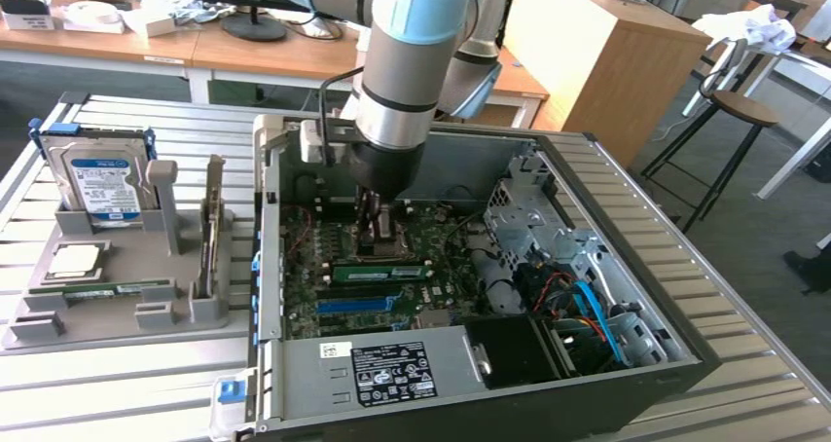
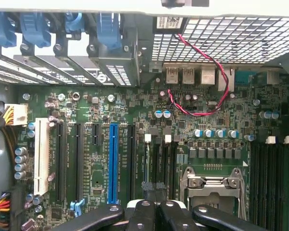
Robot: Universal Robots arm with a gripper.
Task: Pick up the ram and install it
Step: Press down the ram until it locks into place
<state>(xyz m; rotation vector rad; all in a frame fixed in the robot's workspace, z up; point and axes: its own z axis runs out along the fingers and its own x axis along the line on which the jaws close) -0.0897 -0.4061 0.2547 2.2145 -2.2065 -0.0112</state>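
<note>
The ram (image 1: 383, 270) is a thin green stick with a white label. It stands on edge in a slot of the motherboard inside the open computer case (image 1: 624, 257), just beyond the blue slot strip (image 1: 357, 304). In the wrist view the ram (image 2: 147, 163) appears edge-on as a thin line between white slot clips. My gripper (image 1: 377, 230) reaches down into the case right above the stick. Its black fingertips (image 2: 154, 188) are pressed together over the stick's top edge. I cannot tell whether they touch it.
A grey holder (image 1: 117, 315) at the exterior view's left carries a hard drive (image 1: 104, 184), an upright expansion card (image 1: 212, 228) and another flat green stick (image 1: 104, 289). The CPU socket (image 2: 212, 190) lies beside the gripper. Power supply (image 1: 377, 364) and cables (image 1: 585, 306) crowd the case's near side.
</note>
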